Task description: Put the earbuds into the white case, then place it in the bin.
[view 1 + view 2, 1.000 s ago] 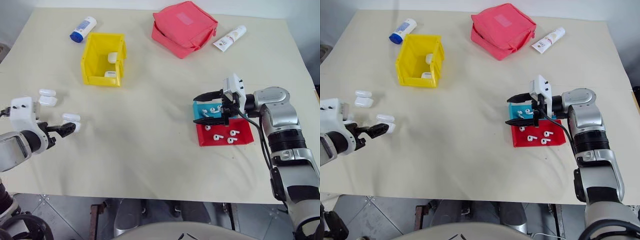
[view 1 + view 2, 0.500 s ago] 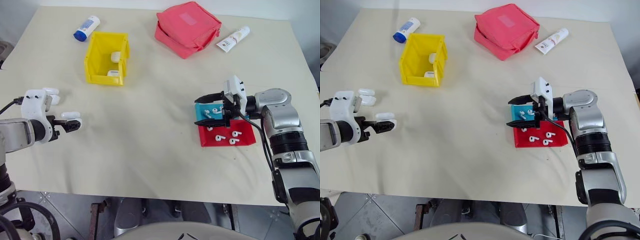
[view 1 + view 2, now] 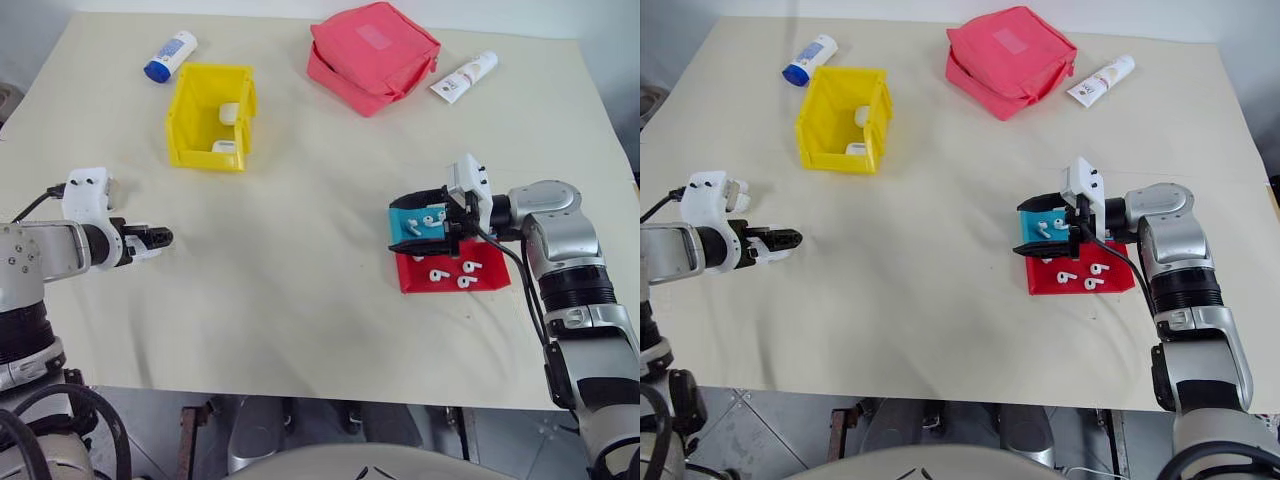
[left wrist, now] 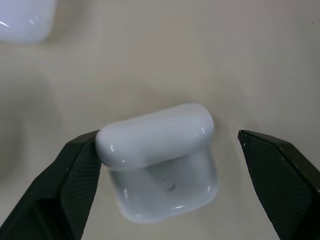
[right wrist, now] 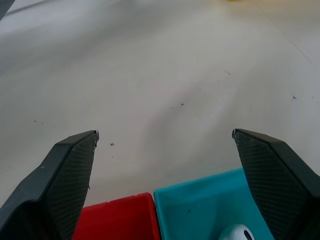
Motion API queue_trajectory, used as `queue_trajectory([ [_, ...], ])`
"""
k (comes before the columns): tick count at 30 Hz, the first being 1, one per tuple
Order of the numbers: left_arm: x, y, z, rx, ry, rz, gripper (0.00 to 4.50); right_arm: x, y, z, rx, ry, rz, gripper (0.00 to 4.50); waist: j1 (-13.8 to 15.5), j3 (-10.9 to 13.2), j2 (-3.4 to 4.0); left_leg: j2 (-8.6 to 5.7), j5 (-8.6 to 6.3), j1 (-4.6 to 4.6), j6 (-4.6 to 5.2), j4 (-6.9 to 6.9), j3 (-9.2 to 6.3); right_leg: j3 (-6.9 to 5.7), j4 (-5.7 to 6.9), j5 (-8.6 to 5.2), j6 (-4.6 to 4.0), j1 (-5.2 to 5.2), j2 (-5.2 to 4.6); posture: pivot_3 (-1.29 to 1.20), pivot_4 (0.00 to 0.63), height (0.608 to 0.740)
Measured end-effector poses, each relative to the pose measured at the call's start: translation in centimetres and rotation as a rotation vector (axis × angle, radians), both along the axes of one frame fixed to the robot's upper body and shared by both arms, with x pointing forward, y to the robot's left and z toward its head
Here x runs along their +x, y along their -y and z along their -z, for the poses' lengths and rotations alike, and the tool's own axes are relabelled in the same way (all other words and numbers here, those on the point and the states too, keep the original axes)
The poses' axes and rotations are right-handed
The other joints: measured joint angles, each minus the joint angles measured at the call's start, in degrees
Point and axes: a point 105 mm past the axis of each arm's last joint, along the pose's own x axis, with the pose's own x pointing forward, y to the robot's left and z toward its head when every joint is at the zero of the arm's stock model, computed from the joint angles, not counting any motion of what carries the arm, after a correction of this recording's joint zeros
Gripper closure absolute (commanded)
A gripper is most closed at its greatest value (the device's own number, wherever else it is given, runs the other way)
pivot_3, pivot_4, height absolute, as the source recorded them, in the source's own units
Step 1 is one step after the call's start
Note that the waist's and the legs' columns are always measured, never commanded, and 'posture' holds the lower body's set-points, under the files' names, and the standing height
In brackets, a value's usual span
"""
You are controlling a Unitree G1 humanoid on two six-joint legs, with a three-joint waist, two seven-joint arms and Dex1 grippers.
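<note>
A white case (image 4: 165,185) with its lid raised stands on the table at the near left, between the fingers of my open left gripper (image 3: 155,240); one fingertip (image 4: 85,155) touches its lid. Another case (image 4: 22,20) lies just beyond. White earbuds lie in a blue tray (image 3: 405,215) and a red tray (image 3: 480,280) at the right. My right gripper (image 3: 400,222) hangs open over the blue tray, one earbud (image 5: 240,233) just below it. The yellow bin (image 3: 178,110) stands at the far left with two white cases inside.
A red fabric pouch (image 3: 370,45) sits at the far middle of the table. A blue-capped tube (image 3: 168,56) lies behind the bin and a white tube (image 3: 462,76) lies right of the pouch. The table's front edge runs close under both arms.
My left gripper has moved forward and now straddles the white case. The right arm has kept still over the blue tray.
</note>
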Motion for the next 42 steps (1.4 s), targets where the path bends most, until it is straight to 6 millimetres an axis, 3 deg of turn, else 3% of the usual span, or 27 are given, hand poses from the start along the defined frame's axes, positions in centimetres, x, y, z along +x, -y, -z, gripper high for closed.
queue_trajectory([
  [23, -0.7, -0.6, 1.2, -0.107, 0.052, -0.233, 0.03, 0.2, 0.1, 0.2, -0.017, 0.002, 0.014, 0.0, -0.47, -0.01, 0.02, 0.02, 0.03, 0.27, -0.04, 0.01, 0.07, 0.12, 0.25, 0.0, 0.0, 0.06, -0.04, 0.0, 0.15, 0.74],
  [32, -1.9, -0.3, 1.2, -0.108, 0.019, -0.235, 0.03, 0.2, 0.1, 0.2, -0.018, 0.002, 0.015, 0.0, -0.31, -0.01, 0.02, 0.0, 0.03, 0.27, -0.04, 0.02, 0.04, 0.12, 0.24, 0.0, 0.0, 0.08, -0.05, 0.0, 0.15, 0.74],
  [42, -1.7, -0.6, 1.1, -0.127, -0.02, -0.24, 0.03, 0.2, 0.1, 0.2, -0.019, 0.003, 0.017, 0.0, -0.19, -0.05, 0.09, -0.02, 0.03, 0.3, -0.05, 0.04, 0.05, 0.12, 0.22, 0.0, 0.0, 0.1, -0.04, 0.0, 0.15, 0.74],
])
